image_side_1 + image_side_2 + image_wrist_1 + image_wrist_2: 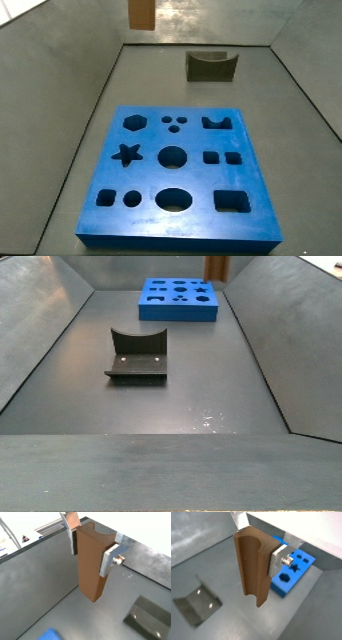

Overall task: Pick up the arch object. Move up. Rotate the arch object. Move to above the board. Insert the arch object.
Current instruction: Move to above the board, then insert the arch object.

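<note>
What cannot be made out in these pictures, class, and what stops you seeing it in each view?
- The claw: in both side views it is cut off by the top edge; only the arch object shows.
- The board: in a wrist view only a corner shows; the bottom edge cuts it.
- The fixture: blurred in both wrist views.

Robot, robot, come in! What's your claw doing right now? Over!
Claw shut on brown block, held high off the floor. Blue board untouched, holes all empty. Dark bracket sits apart from the board. Nothing blocking.
</note>
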Controlling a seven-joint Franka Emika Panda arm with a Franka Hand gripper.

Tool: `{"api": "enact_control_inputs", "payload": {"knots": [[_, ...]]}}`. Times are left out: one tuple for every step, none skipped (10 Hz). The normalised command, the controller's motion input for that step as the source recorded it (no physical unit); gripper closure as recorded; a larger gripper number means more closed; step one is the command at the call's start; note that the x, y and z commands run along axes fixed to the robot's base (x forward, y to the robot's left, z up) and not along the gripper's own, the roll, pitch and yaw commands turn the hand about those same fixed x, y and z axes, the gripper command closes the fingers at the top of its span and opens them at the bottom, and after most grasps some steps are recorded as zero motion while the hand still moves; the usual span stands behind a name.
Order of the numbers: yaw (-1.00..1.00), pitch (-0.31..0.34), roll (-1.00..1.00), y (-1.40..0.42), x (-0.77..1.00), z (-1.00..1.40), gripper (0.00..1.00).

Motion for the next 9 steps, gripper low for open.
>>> {"api": "enact_control_inputs", "payload": {"knots": [[0.01,0.062,0.09,-1.00,0.29,0.31,1.00],[0.01,0.099,0.07,-1.00,0.31,0.31,1.00],[0.01,0.120,0.04,-1.00,0.33,0.31,1.00],[0.01,0.128,0.03,-1.00,0.35,0.31,1.00],[0.01,0.133,0.03,-0.99,0.36,0.31,1.00],[0.01,0.134,0.04,-0.67,0.28,0.22,1.00],[0.01,0.113,0.04,-0.33,0.18,0.11,1.00],[0.01,0.083,0.05,-0.21,0.12,0.07,1.00],[0.00,0.000,0.00,-0.01,0.13,0.00,1.00]]}}
